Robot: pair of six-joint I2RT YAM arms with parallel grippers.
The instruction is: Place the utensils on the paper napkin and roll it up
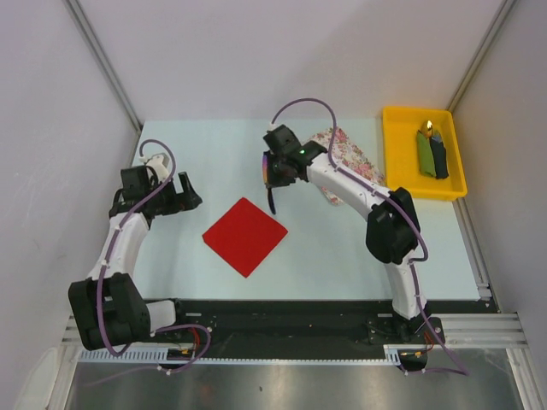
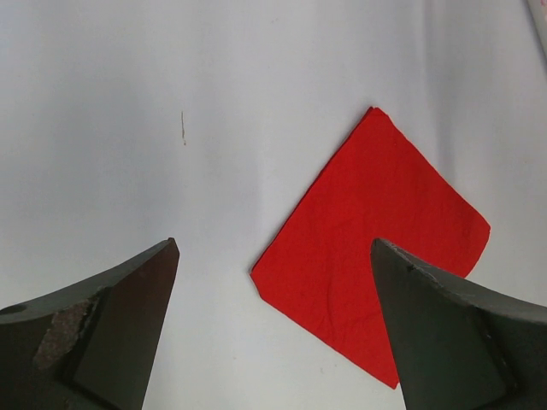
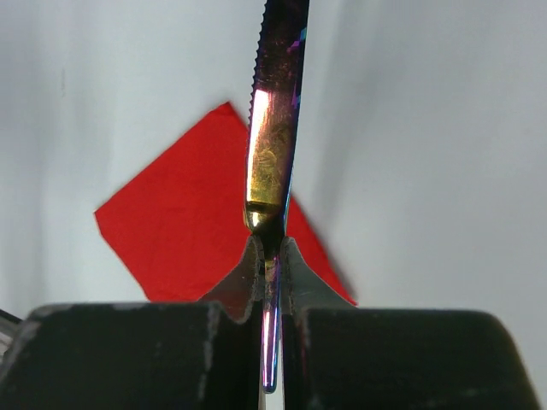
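Serration was seen along the left edge of the knife in the right wrist view, its blade iridescent in purple, blue and gold. Its long axis was carried straight out from the right gripper, with the tip pointed away from the fingers and cut off by the top of that view. The handle end was pinched between the two fingers, which were drawn in narrowly around it. From above, the knife was seen hung below the right gripper and pointed toward the far edge of the table, its tip away from the paper napkin. Whether the tip was touching anything could not be told.

The paper napkin was laid flat as a diamond, one corner turned to the far side, between the two arms. The left gripper was held above the table with its fingers spread wide and nothing between them, the paper napkin lying beyond it.

The table was pale and plain, enclosed by white walls. A floral cloth and a yellow tray holding green and dark rolls were set at the far right.
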